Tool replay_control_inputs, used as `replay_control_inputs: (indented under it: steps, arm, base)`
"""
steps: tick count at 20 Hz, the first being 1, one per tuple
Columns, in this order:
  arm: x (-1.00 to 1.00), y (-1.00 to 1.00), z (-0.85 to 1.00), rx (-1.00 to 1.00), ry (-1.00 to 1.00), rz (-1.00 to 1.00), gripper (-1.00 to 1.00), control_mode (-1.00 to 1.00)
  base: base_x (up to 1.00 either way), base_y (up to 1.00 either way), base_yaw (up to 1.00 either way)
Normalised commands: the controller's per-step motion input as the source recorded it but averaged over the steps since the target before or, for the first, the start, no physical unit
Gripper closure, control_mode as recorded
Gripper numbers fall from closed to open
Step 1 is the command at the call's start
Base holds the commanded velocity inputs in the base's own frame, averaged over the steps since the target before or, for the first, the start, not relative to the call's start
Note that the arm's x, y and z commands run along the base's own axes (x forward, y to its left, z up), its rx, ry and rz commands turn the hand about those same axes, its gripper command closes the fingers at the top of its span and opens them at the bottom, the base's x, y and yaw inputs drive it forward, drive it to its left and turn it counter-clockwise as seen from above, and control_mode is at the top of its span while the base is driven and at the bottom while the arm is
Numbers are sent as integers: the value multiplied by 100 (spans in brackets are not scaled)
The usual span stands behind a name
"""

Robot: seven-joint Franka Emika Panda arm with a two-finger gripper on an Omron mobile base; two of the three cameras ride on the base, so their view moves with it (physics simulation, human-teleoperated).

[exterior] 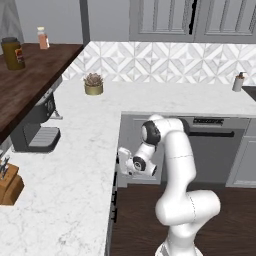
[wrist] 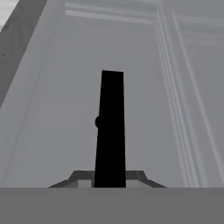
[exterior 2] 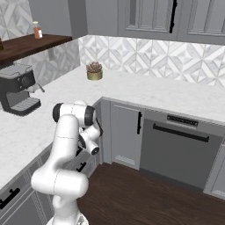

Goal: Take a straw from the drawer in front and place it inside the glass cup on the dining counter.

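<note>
My gripper point(wrist: 110, 183) is pressed up to a flat grey drawer point(wrist: 52, 113) front. Its dark bar handle point(wrist: 110, 127) runs straight up between my two fingertips point(wrist: 81, 177), which sit tight against both of its sides. From the left base view the gripper point(exterior: 121, 162) meets the cabinet face just under the white marble countertop point(exterior: 80, 150). The right base view has the gripper point(exterior 2: 84, 139) at the same spot, partly behind my forearm. The straw and the glass cup are out of view.
A dark coffee machine point(exterior: 35, 125) and a knife block point(exterior: 9, 182) stand on the left counter. A small potted plant point(exterior: 93, 84) sits in the corner. A dishwasher point(exterior: 215, 145) fills the cabinet run to the right, with wood floor point(exterior 2: 145, 197) below.
</note>
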Motion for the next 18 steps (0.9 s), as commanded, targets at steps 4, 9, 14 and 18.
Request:
replay_control_inputs:
  steps: [4,9,14,18]
  arm:
    - [0,-71,4,-6,1,-4,100,-100]
    - [0,-88,3,-5,1,-2,100,-100]
    - [0,-100,3,-5,0,-1,100,-100]
    - [0,-100,2,-3,0,0,100,-100]
  base:
    - [0,0,0]
    - [0,0,0]
    - [0,0,0]
    - [0,0,0]
